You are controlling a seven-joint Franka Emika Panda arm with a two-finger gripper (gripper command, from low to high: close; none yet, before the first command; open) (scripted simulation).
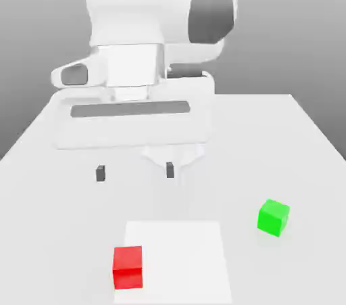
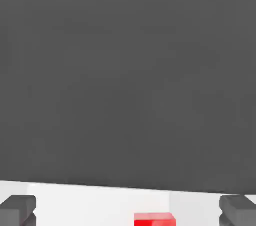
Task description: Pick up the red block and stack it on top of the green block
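The red block [image 1: 128, 267] sits on the counter [image 1: 284, 134] near the front edge in the exterior view, touching nothing. The green block [image 1: 273, 217] rests well apart, toward that view's right and a little farther back. Above and behind the red block hangs the gripper [image 1: 135, 172], its jaws spread wide and holding nothing.

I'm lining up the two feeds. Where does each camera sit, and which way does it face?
Exterior view: off the arm, facing it across the table; shows the arm, open pincer, red block, green block.
Hand view: on the hand, looking out between the fingertips over the table's far edge.
Shared: the pincer, red block, table.
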